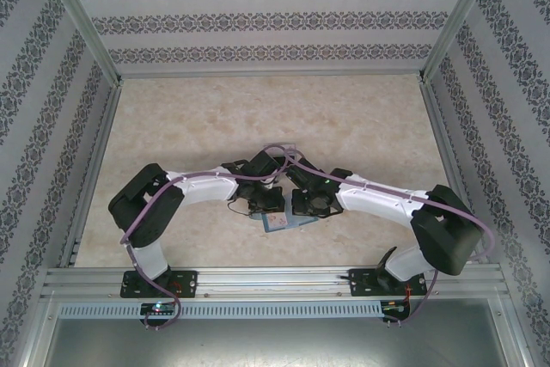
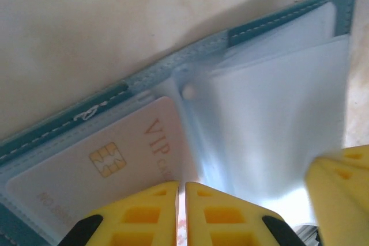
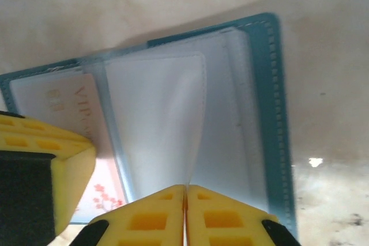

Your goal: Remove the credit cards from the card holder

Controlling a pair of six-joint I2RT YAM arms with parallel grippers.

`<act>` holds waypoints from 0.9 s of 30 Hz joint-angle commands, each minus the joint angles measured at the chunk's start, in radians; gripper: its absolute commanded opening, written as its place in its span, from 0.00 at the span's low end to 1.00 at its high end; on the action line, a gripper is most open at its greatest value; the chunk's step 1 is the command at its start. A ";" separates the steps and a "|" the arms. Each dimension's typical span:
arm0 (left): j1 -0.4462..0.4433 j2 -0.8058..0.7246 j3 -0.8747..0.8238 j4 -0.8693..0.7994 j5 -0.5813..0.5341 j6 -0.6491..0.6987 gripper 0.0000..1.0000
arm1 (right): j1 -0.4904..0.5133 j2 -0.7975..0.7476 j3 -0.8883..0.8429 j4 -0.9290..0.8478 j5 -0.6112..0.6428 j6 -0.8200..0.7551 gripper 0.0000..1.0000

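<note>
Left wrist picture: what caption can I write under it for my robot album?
Yellow left fingers shut together above the open teal card holder, a VIP credit card tucked in its sleeve.

The pale credit card (image 2: 104, 168) reads "VIP" (the rest is blurred).

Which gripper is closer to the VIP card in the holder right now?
Left. The left gripper, fingers together, is right over the edge of the VIP card; the right gripper, also shut, is beside it at the clear sleeves of the card holder.
</note>
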 commanded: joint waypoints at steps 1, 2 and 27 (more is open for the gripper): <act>-0.011 0.004 -0.015 0.010 -0.014 -0.016 0.12 | -0.016 -0.020 -0.002 -0.067 0.072 -0.028 0.14; -0.012 0.007 -0.019 0.002 -0.020 -0.013 0.12 | -0.019 -0.019 -0.005 -0.069 0.078 -0.031 0.16; 0.027 -0.060 0.045 -0.135 -0.040 0.060 0.12 | -0.031 0.010 -0.119 0.178 -0.124 0.025 0.18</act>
